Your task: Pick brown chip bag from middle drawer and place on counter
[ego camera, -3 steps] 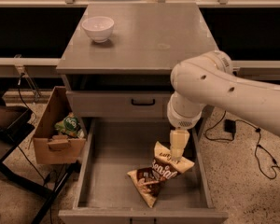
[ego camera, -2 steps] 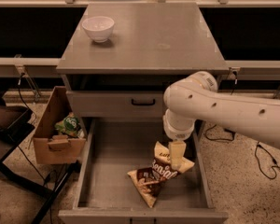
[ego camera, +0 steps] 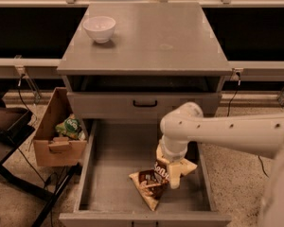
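Since brown chip bag [ego camera: 149,187] under the tool [ego camera: 174,176] looks light, crinkly, slippery, pinch an end seam; tool's opening: cannot tell.

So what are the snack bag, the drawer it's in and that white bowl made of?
The brown chip bag looks like thin glossy film: crinkled, catching light. The middle drawer seems painted metal, flat matte grey. The white bowl looks smooth, ceramic or plastic. The gripper is down at the bag.
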Tool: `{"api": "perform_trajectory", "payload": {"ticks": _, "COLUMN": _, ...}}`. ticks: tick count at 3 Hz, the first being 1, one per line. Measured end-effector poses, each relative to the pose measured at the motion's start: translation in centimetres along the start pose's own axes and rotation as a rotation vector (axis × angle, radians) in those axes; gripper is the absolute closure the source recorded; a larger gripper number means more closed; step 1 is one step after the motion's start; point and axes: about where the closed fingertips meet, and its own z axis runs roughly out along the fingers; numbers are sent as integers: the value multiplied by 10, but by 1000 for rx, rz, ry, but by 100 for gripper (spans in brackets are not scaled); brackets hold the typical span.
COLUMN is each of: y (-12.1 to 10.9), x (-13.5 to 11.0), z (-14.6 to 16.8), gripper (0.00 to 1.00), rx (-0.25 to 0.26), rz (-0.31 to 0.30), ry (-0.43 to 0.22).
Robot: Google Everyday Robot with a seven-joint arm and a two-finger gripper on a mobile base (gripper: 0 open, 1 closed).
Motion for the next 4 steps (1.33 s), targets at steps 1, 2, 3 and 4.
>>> {"api": "perform_trajectory", "payload": {"ticks": 1, "y": 10, "x": -8, "z": 44, "gripper": 0, "rx": -56, "rz": -10, "ry": -27}}
{"api": "perform_trajectory", "payload": {"ticks": 2, "y": 16, "x": -12, "z": 93, "gripper": 1, "rx": -119, "rz": -14, "ry": -58}}
{"api": "perform_trajectory", "payload": {"ticks": 3, "y": 18, "x": -22, "z": 113, "gripper": 23, "rx": -144, "rz": -7, "ry": -96}}
{"api": "perform_trajectory", "payload": {"ticks": 4, "y": 16, "x": -32, "z": 122, "gripper": 45, "rx": -150, "rz": 10, "ry": -143}}
